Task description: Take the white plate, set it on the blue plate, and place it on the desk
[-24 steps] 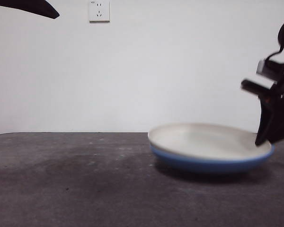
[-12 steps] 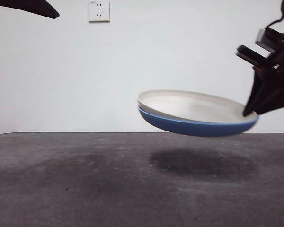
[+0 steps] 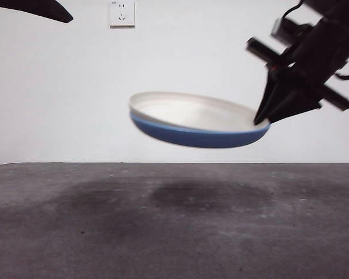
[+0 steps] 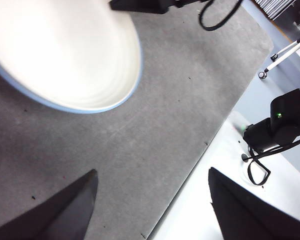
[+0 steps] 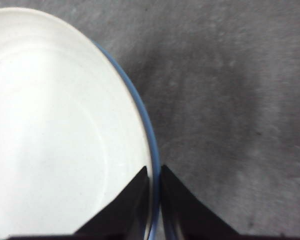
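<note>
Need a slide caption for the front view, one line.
Right hand grips the rims of the white plate nested in the blue plate, both held tilted above the desk.

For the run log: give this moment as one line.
right gripper: shut on stacked rims | white plate: nested in blue plate | stack: airborne, tilted, above desk | left gripper: open, idle

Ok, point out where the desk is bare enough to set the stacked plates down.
The desk is bare across the whole front view, including the shadowed patch under the lifted stack. The right gripper grips the rims of the white plate and the blue plate, held in the air. The left gripper waits open above bare desk near its edge.
</note>
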`<move>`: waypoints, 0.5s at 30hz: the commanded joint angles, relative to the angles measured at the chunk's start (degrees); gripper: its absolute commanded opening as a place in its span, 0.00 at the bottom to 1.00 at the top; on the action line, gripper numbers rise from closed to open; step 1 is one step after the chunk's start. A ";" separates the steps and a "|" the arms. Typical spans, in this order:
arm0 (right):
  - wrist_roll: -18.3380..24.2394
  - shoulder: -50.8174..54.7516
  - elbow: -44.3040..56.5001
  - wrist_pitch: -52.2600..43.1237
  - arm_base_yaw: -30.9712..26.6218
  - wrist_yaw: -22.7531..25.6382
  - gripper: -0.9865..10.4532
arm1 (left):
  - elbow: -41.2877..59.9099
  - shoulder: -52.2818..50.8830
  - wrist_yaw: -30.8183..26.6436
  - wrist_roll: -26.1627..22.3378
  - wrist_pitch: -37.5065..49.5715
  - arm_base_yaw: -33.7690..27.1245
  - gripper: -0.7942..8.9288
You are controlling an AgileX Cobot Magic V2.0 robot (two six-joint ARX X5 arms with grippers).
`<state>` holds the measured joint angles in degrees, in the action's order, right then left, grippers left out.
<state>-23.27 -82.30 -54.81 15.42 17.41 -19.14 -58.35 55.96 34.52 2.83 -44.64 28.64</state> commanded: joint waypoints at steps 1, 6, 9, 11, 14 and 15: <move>-1.66 -3.69 -2.64 -0.90 1.60 0.94 0.09 | -0.44 0.46 0.26 -0.66 0.52 0.26 0.43; -1.68 -9.38 -5.16 -1.62 3.93 2.67 0.09 | -0.44 0.46 0.26 -0.66 0.52 0.26 0.43; -2.38 -12.50 -5.60 -3.04 4.98 2.69 0.09 | -0.44 0.46 0.26 -0.66 0.52 0.26 0.43; -2.86 -14.49 -5.70 -3.74 5.55 2.69 0.09 | -0.44 0.46 0.26 -0.66 0.52 0.26 0.43; -3.21 -17.03 -5.70 -4.68 6.16 2.73 0.09 | -0.44 0.46 0.26 -0.66 0.52 0.26 0.43; -3.34 -17.68 -5.70 -5.05 6.25 2.71 0.09 | -0.44 0.46 0.26 -0.66 0.52 0.26 0.43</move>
<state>-25.19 -99.11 -59.13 11.53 23.27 -16.23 -58.35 55.96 34.52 2.83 -44.64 28.64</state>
